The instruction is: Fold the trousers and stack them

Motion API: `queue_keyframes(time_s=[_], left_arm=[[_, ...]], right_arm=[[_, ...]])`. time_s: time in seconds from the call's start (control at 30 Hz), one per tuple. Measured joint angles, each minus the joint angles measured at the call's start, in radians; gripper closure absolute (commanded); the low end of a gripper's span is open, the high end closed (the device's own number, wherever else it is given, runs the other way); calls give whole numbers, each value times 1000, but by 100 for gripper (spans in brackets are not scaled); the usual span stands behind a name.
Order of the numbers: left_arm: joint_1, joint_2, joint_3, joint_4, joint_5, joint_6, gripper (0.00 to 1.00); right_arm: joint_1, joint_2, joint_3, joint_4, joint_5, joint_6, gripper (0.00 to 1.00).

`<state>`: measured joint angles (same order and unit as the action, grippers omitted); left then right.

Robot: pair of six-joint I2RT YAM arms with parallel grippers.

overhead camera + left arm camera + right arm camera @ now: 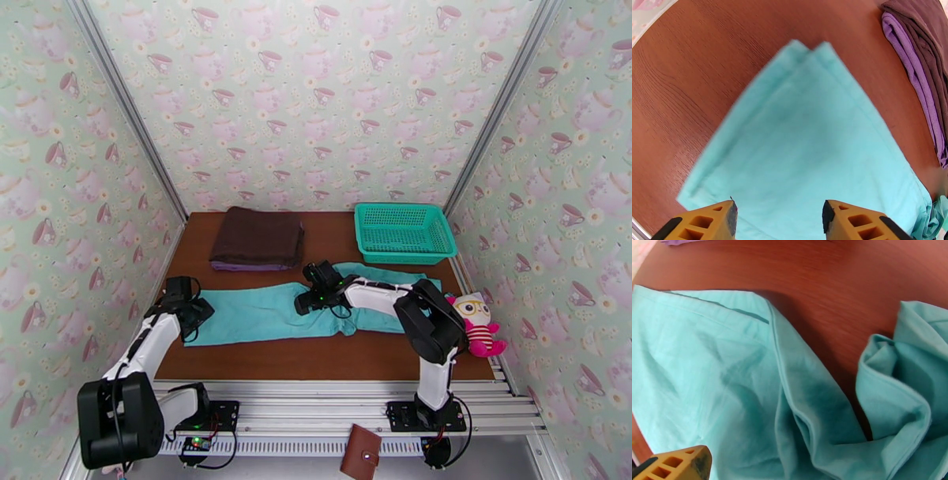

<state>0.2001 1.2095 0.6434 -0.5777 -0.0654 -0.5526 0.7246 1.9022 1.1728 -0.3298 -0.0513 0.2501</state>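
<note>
Turquoise trousers (261, 312) lie stretched left to right across the middle of the brown table (332, 359), legs laid one on the other, cuffs at the left and bunched folds toward the right. The left gripper (780, 213) hovers over the cuff end, jaws apart and empty. The right gripper (312, 300) hangs wide open above the rumpled middle, holding nothing. The cloth looks thin, limp and light, and would likely sag. Pinching both layers at the hem corners looks the safest hold.
</note>
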Motion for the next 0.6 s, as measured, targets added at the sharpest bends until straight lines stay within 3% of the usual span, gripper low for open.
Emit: queue_keyframes(time_s=[0.3, 0.4, 0.6], left_arm=[[1, 303, 259, 31, 2, 145, 42], [1, 393, 344, 57, 34, 190, 49], [-26, 500, 400, 82, 80, 248, 53]], right_arm=[[-12, -214, -166, -28, 35, -19, 1], [-12, -286, -179, -24, 14, -19, 1], [-12, -305, -224, 61, -32, -19, 1]])
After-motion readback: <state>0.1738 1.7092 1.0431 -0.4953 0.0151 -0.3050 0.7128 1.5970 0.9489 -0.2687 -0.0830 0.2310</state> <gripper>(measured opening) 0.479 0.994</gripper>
